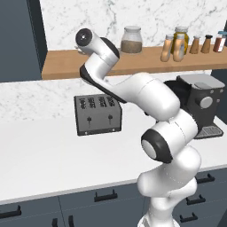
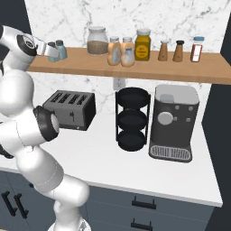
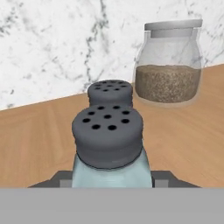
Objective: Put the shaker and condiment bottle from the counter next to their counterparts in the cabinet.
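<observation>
White-veined marble backs a white tabletop carrying a toaster, a black three-tier stand and a coffee machine. Above them a long wooden cabinet shelf is fixed to the wall.

At the shelf's left end the end effector is seen in the right base view, reaching in from the left. Two shakers are set there: the nearer shaker stands upright between the finger tips in the hand view, and the second shaker stands just behind it, touching or nearly so. Both rest on the shelf board. Whether the fingers press the glass or stand slightly clear of it cannot be told.

A wide jar of brown grains is placed to the right of the shakers. Further right, two amber bottles stand side by side, close together, with a yellow-labelled jar just to their right. Three slim spice bottles are lined up near the shelf's right end.
</observation>
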Tool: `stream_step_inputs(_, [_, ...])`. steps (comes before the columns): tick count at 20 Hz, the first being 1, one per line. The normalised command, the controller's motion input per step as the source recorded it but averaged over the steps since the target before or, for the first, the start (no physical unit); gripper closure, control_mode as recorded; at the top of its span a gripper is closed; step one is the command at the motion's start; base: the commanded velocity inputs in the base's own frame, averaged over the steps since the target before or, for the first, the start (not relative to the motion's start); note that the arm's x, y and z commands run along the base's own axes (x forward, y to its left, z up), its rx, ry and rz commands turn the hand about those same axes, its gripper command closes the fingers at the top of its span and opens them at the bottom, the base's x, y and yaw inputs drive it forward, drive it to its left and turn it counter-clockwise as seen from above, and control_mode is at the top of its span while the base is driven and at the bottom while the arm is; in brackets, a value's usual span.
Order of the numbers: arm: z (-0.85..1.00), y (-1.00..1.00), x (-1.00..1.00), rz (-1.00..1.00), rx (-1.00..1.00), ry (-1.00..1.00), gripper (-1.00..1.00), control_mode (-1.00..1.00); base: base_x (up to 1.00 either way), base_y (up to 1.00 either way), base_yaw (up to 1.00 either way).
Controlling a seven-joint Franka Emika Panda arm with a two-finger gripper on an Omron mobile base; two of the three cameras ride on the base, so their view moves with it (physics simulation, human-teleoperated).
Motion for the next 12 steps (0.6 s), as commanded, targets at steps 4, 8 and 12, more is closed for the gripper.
stream_step_inputs(4, [-0.04,0.0,0.01,0.0,0.0,0.0,-1.0,-1.0,0.0,0.0,0.0])
stream_step_inputs(8, [0.0,0.0,0.0,0.0,0.0,0.0,-1.0,-1.0,0.0,0.0,0.0])
stream_step_inputs(12, [0.17,0.0,-0.17,0.0,0.06,-0.09,-1.0,-1.0,0.0,0.0,0.0])
